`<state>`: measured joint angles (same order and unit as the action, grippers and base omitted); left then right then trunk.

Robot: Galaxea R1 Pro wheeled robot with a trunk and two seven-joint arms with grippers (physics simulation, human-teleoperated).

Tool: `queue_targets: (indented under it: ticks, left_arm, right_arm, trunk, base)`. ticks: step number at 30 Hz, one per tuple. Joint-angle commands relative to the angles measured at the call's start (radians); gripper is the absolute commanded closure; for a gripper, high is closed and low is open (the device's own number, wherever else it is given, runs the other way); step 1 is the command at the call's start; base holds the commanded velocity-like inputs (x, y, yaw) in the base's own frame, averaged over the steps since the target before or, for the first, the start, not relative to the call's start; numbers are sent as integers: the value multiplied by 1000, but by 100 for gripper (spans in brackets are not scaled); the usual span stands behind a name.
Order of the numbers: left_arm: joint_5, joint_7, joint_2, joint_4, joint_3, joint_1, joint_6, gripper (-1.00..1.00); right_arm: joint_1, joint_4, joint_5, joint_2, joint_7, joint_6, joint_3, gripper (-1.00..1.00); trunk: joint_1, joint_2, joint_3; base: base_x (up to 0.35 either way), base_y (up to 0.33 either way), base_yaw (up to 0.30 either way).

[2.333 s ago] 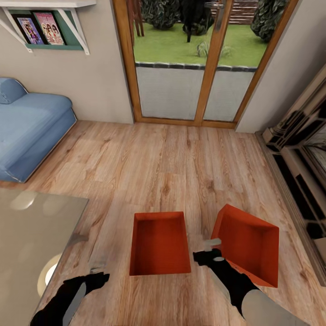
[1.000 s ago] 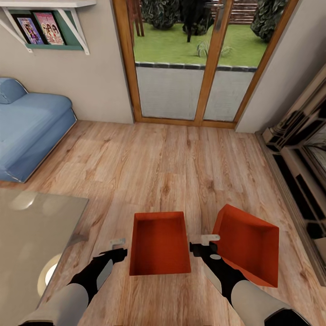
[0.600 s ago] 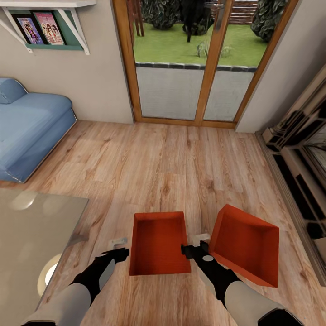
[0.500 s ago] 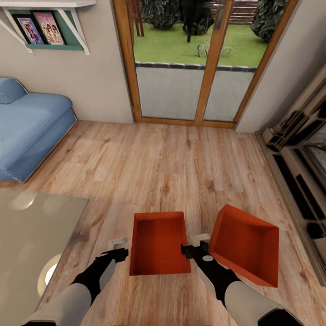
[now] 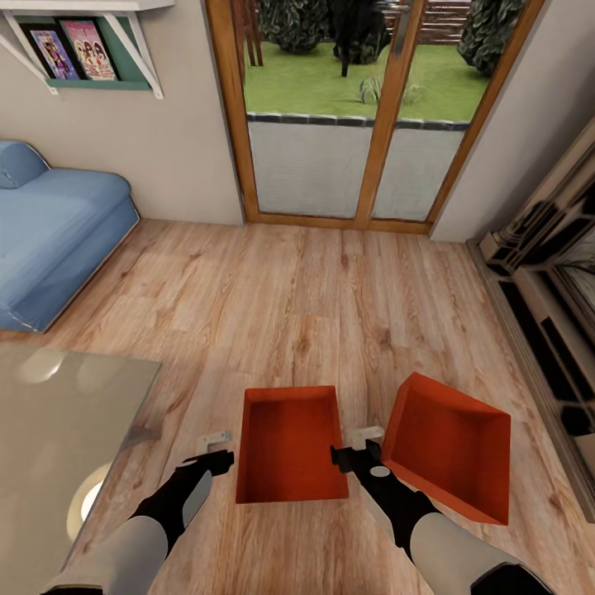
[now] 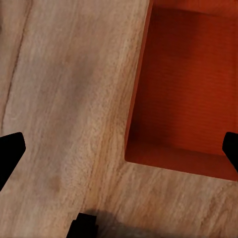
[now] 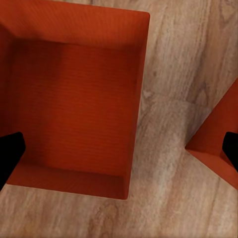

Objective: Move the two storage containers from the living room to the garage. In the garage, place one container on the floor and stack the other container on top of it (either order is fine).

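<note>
Both spread, the left pincer (image 5: 216, 447) and right pincer (image 5: 354, 445) flank the near storage container (image 5: 291, 446), risking nudging the tilted storage container (image 5: 450, 450) alongside.

arms: grey-white forearms, black wrists | left hand (image 5: 216, 449), right hand (image 5: 357, 446): black, pale fingertips

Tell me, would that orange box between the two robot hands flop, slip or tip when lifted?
The orange box probably stays stiff: its walls look straight and crisp. It seems empty, so likely light. The smooth plain walls might slip with the left hand and right hand squeezing from either side, and uneven lifting could tilt it.
</note>
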<state>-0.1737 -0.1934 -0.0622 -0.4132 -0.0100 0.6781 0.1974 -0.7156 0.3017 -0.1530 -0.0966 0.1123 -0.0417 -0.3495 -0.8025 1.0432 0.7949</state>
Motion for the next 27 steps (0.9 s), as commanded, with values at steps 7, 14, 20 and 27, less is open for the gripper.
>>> queue_targets:
  ticks: [7, 14, 20, 27]
  left_arm:
    - [-7, 3, -3, -4, 1, 0, 4, -100]
    - [-7, 2, -3, -3, 2, 0, 4, -100]
    - [-7, 0, -13, -3, 4, 0, 5, -100]
    - [-2, -6, -42, 2, 3, 0, 4, -100]
  right_arm:
    - [-1, -1, -10, 0, 7, -6, -8, -100]
    - [-1, -3, -14, -4, 7, -7, -6, -100]
    - [-1, -5, -24, -5, 8, -6, -3, -100]
    - [-1, -21, -109, 0, 10, -7, -3, -100]
  trunk:
    - [-27, 50, 23]
    - [-54, 99, 45]
    - [-77, 141, 63]
    - [-104, 190, 85]
  base:
    - [0, 0, 0]
    - [0, 0, 0]
    - [0, 0, 0]
    - [0, 0, 0]
